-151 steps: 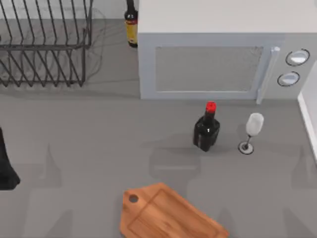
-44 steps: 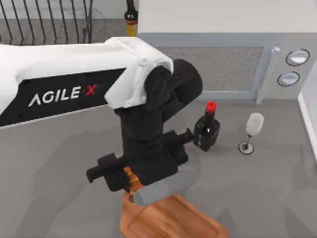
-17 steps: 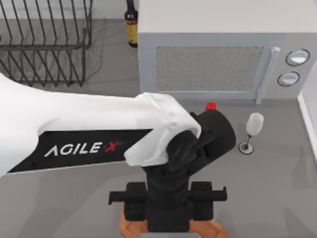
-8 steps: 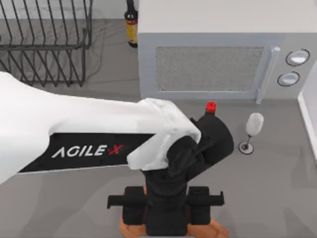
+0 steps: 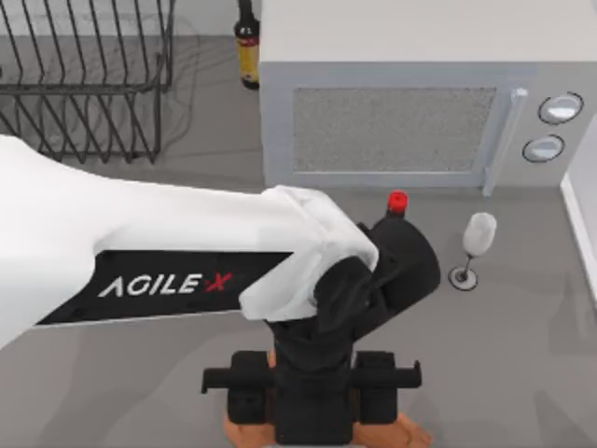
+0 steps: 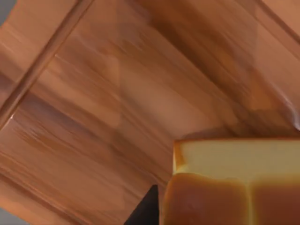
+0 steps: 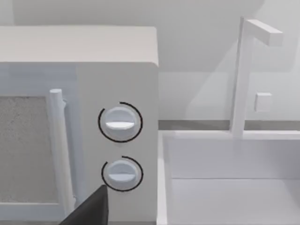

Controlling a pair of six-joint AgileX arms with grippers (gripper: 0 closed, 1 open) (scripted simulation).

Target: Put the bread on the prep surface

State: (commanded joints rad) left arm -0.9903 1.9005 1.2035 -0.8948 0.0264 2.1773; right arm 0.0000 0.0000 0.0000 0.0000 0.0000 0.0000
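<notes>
The bread [image 6: 234, 187], a golden-brown loaf with a pale cut face, hangs close over the prep surface [image 6: 103, 108], an orange-brown wooden board with a grooved border. One dark finger [image 6: 145, 212] of my left gripper stands just beside the loaf. From above, my left gripper [image 5: 312, 415] points down over the board [image 5: 413, 435], which peeks out at the bottom edge on both sides of the wrist. The left gripper is opening, letting go of the bread. My right gripper [image 7: 89, 213] is parked off to the right, facing the microwave.
A dark bottle with a red cap [image 5: 396, 200] stands just behind my left wrist, a wine glass [image 5: 476, 245] to its right. The microwave [image 5: 410, 112] fills the back, a wire dish rack [image 5: 84, 84] the back left, a sauce bottle [image 5: 246, 42] between. A sink [image 7: 225, 187] lies at far right.
Over nine seconds my left arm swung in over the board with the bread. In the last second it has settled slightly lower over the board and barely moves.
</notes>
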